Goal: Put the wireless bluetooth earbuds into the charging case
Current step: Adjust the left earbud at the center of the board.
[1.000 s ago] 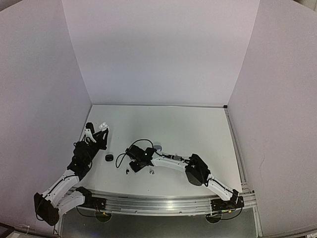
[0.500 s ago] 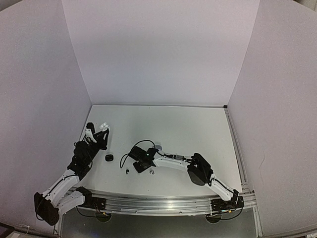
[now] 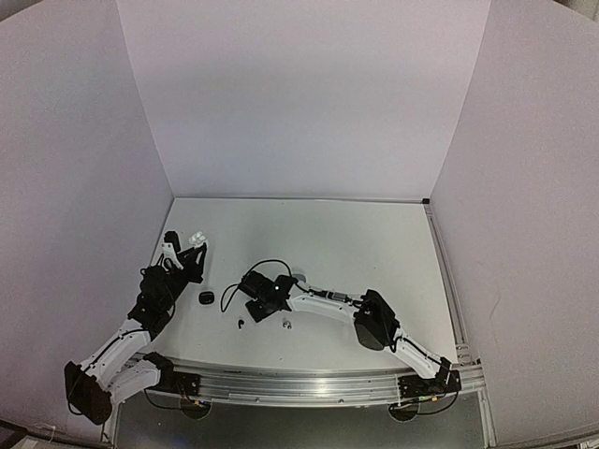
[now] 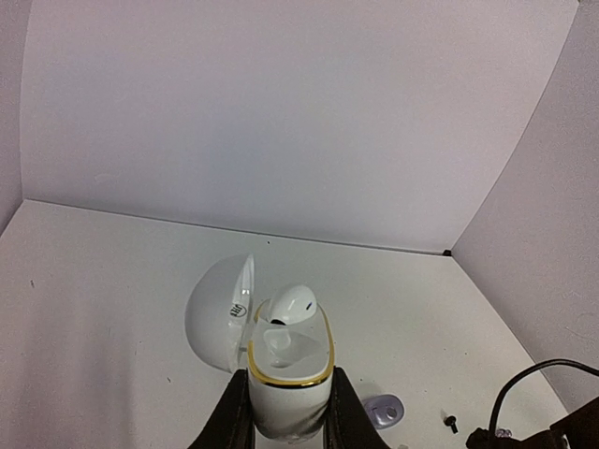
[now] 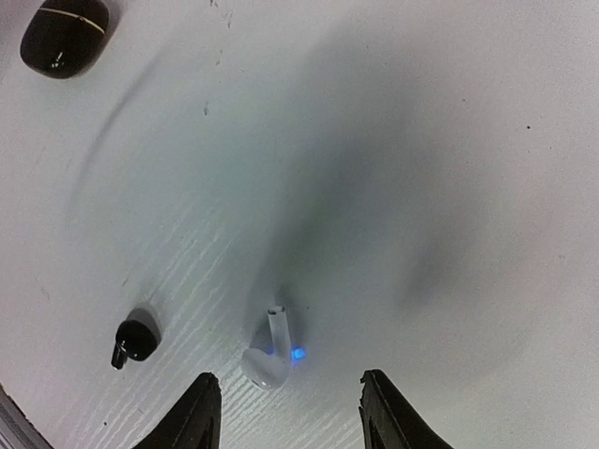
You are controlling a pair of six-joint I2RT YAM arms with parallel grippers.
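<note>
The left jaws are clenched on the lower body of the white case [image 4: 285, 393], which is held up off the worktop [image 5: 449, 140] with its lid [image 4: 220, 313] swung open to the left. One white bud [image 4: 292, 304] stands in the far slot and the near slot [image 4: 279, 344] is bare. The second white bud [image 5: 271, 351] lies on its side on the worktop with a blue light showing at its head. The right jaws hang over it, parted and empty, one finger on either side in the wrist view. A black bud [image 5: 134, 340] lies just to its left, a black case [image 5: 64, 33] sits well apart, and a grey case [image 4: 384, 409] rests near the held one. The pick looks like the weak point. The bud is tiny, rounded and flat on a smooth surface, so jaws that come down off-centre would likely shove or flick it rather than trap it, perhaps into the black bud. A pinch on the round head could squirt it out, and a pinch on the stem could let it swivel, leaving it badly turned for the slot. At the case, a push that is off-line might twist the case in its low grip, knock the lid, or disturb the seated bud, which appears to ride high.
</note>
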